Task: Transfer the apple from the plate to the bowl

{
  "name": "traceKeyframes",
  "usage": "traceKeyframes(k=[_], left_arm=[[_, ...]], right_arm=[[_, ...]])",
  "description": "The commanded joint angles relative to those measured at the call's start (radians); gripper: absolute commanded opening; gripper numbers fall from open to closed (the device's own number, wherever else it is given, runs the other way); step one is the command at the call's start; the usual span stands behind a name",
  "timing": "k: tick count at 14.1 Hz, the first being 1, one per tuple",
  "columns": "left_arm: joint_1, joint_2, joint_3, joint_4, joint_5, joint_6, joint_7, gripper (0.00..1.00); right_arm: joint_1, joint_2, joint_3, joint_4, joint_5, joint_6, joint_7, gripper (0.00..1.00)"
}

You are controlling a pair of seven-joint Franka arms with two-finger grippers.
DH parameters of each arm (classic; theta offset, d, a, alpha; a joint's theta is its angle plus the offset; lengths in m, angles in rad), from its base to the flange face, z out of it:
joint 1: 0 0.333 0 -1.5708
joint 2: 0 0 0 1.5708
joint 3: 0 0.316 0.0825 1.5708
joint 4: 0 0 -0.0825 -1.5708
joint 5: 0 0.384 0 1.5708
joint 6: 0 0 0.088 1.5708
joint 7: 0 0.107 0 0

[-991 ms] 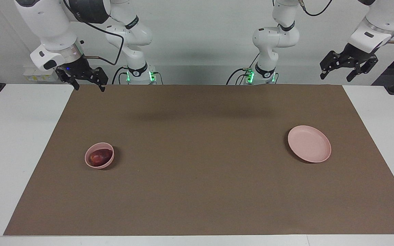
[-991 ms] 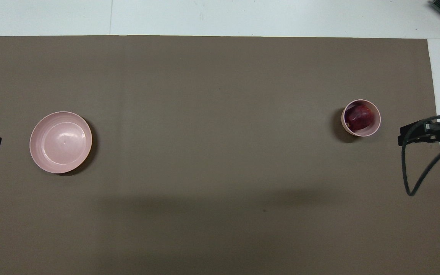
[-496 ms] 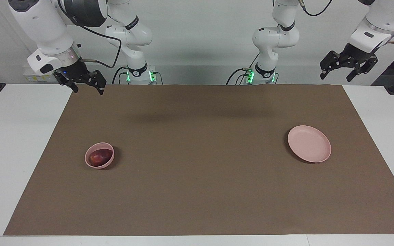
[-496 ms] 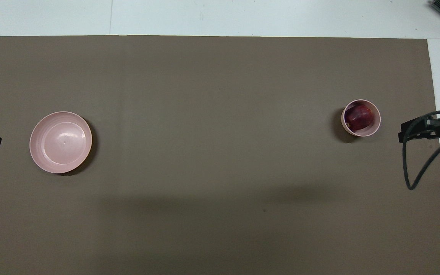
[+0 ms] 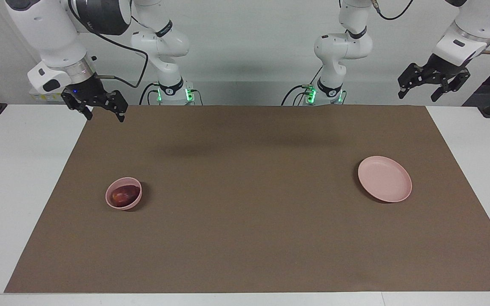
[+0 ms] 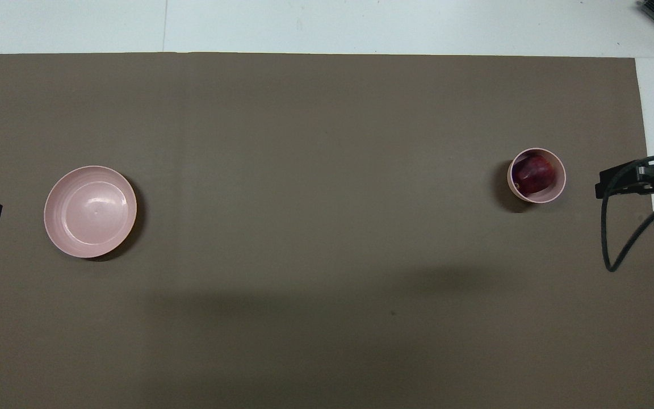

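Retreating toward its table end, right tool (image 5: 101, 111) gapes empty; round glossy apple (image 5: 121, 196) sits in deep bowl (image 5: 111, 203).

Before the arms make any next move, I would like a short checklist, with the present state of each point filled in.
1. Apple inside the bowl: ok, it lies in it.
2. Plate free of the apple: ok, nothing lies on it.
3. Bowl upright on the brown mat, toward the right arm's end: ok.
4. Right pincer empty and away from the bowl: ok, open, raised over the mat's edge at the right arm's end.
5. Left pincer empty: ok, open, raised above the table's left-arm end, waiting.
6. Anything left to carry: nothing visible; the task looks done.
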Motion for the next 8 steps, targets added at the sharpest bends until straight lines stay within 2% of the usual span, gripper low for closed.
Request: traceKeyframes(k=[1,8], left_arm=[[-0.007,-0.024,0.004,-0.028,0.006,-0.001,-0.008,1.0],[-0.006,-0.024,0.004,-0.028,0.006,-0.001,-0.01,1.0]], right_arm=[[-0.001,0.013,-0.006,0.019,0.018,0.025,-0.034,1.0],[0.003,0.008,-0.006,0.01,0.015,0.025,-0.036,1.0]])
